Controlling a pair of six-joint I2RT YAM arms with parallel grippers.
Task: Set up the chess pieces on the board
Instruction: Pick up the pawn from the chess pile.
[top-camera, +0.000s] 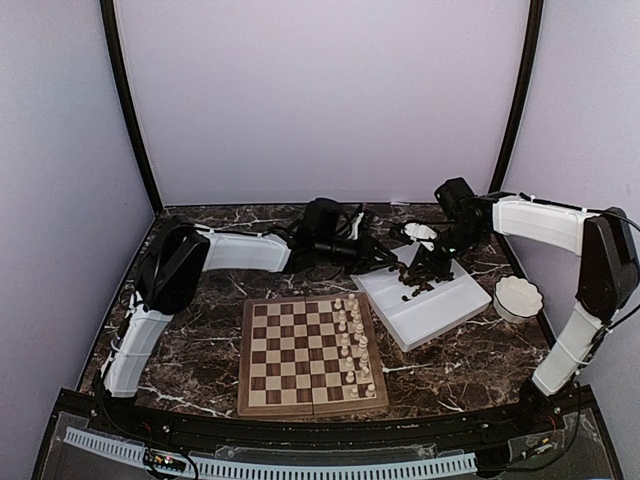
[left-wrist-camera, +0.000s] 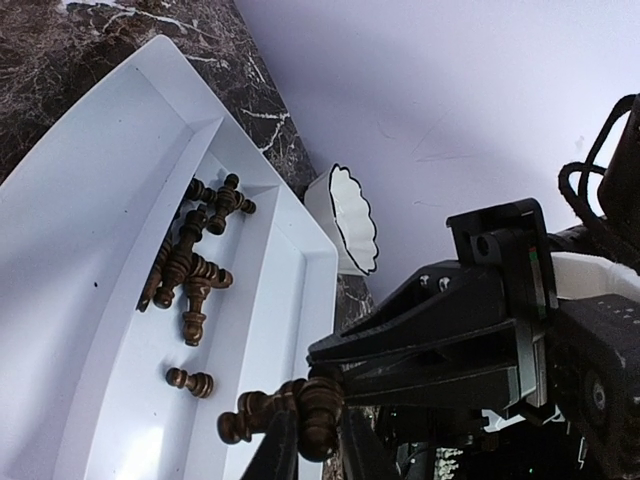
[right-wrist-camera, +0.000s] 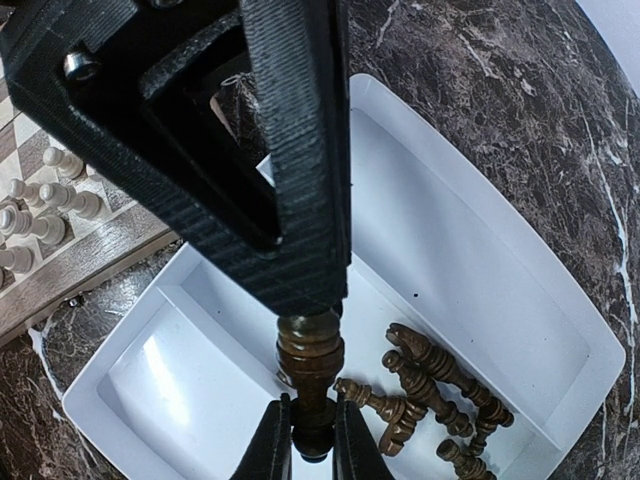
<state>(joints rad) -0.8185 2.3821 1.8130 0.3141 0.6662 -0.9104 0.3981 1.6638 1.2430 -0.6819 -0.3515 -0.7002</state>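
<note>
Both grippers meet over the white tray (top-camera: 440, 312), on one dark piece (right-wrist-camera: 311, 365). R gripper (right-wrist-camera: 312, 442) is clamped on the piece's thin lower end, fingers tight on both sides, and holds it upright above the tray floor. L gripper (left-wrist-camera: 318, 447) comes at the same piece from the other end. In the R wrist view its black finger tip sits right on top of the ringed upper part. In the L wrist view the piece's thick end is pinched between the L fingers (left-wrist-camera: 282, 452), which look to be touching it w/ no gap visible. So it's one piece w/ two grips, off the tray floor. The rest of the dark chess pieces (right-wrist-camera: 430, 372) lie tipped over in a loose heap in the tray just beside and below the R fingertips, a few overlapping and one or two apart from the heap. The board (top-camera: 290, 352) lies flat on the marble table (top-camera: 470, 365), well apart from both grippers, on the arm-base side of them and nearer the L arm. No dark figs are on it. Cream pieces (top-camera: 352, 345) stand in rows along the board edge closest to the grippers. A small white scalloped bowl (top-camera: 518, 298) sits just past the tray on the R gripper's outer side.
</note>
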